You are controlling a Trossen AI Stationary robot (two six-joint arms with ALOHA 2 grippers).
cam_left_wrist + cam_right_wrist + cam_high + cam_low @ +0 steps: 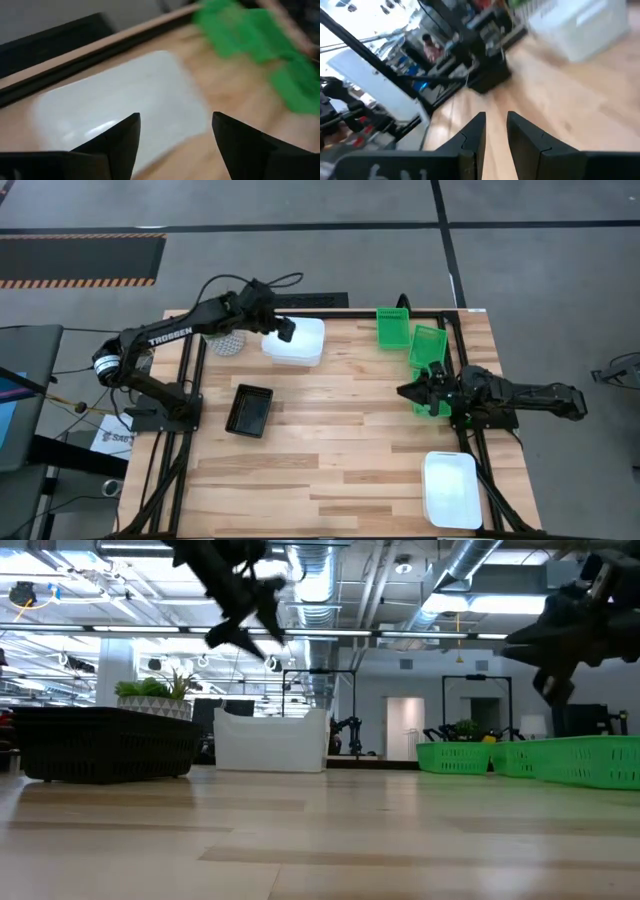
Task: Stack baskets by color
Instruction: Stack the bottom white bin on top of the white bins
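Note:
A white basket (296, 342) (270, 740) rests on its base at the table's far side, left of centre. My left gripper (286, 330) (175, 116) hangs open above it, well clear in the low view (243, 645). A black basket (250, 410) (100, 745) sits nearer, on the left. Two green baskets (392, 327) (428, 345) stand at the far right, and a third (432, 402) shows partly under my right arm. Another white basket (452, 488) lies at the near right. My right gripper (402, 392) (495, 119) points level toward the table's left, its fingers a narrow gap apart and empty.
A potted plant (228, 343) stands just left of the far white basket, under my left arm. A black frame rail (330, 312) runs along the table's far edge. Bare wood lies across the table's middle (340, 440) and near side.

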